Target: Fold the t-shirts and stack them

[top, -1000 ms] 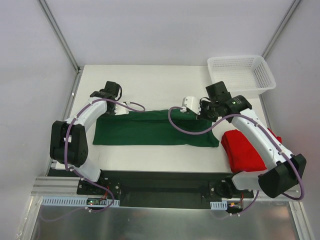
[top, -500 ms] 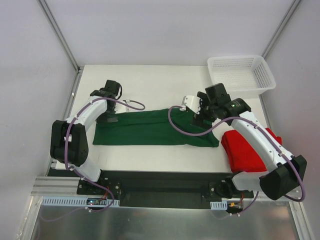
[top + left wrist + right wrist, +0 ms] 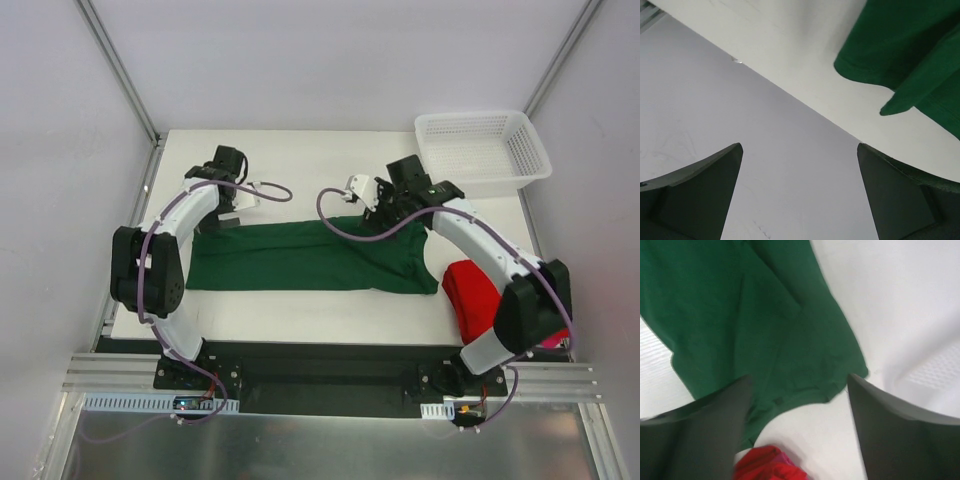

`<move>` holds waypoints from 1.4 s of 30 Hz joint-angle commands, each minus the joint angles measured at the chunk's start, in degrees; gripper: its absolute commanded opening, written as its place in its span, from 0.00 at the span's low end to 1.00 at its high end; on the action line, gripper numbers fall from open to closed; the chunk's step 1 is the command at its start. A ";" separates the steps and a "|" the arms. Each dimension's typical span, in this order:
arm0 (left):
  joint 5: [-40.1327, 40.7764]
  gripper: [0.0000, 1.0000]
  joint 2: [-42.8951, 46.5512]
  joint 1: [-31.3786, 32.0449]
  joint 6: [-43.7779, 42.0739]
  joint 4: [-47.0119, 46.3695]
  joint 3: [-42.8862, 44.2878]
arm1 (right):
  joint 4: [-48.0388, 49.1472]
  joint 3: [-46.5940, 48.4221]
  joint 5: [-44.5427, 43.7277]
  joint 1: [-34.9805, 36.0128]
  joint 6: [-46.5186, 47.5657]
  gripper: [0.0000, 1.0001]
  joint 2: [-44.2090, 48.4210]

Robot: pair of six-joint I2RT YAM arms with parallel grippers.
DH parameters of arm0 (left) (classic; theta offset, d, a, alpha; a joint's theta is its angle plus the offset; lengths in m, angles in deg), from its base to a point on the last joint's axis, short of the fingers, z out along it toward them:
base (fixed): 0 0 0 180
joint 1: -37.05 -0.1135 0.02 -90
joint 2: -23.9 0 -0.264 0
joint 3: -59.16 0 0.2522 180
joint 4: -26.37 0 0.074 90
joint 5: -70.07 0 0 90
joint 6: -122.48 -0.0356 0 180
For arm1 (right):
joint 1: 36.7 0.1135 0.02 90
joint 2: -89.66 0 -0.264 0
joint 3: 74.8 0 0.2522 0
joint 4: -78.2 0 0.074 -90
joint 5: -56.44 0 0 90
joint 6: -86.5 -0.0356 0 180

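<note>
1. The dark green cloth t-shirt is lying as a long band across the white tabletop.
2. The bright red cloth t-shirt is sitting bunched just beside its right end.
3. The left arm's jaws and the right arm's jaws are standing wide, gripping nothing.

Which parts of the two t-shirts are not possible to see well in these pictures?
- Red t-shirt: top view, the right arm covers its right part.
- Red t-shirt: right wrist view, only a blurred scrap, cut by the bottom edge.
- Green t-shirt: left wrist view, only one corner, cut by the frame edge.
- Green t-shirt: right wrist view, blur slightly softens its folds.
</note>
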 commanded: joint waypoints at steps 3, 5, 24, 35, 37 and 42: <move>1.94 0.99 1.79 0.78 5.72 1.09 6.03 | 2.31 8.28 7.97 0.14 -5.93 0.58 -11.74; 2.46 0.99 3.11 0.78 6.33 1.18 6.03 | 1.69 10.39 7.79 0.23 -6.10 0.53 -13.86; 2.38 0.99 6.37 0.78 10.47 1.80 4.98 | 1.25 9.08 2.00 1.55 -1.80 0.52 -19.76; 2.29 0.99 4.70 0.78 10.64 1.97 7.18 | 0.55 9.26 -0.64 1.90 1.19 0.53 -23.53; 2.20 0.99 4.44 0.78 10.82 1.97 7.44 | 0.64 9.70 -1.43 2.07 1.28 0.54 -24.32; 2.11 0.99 4.43 0.78 10.73 2.06 7.44 | 0.55 10.84 -1.52 2.16 1.02 0.53 -24.59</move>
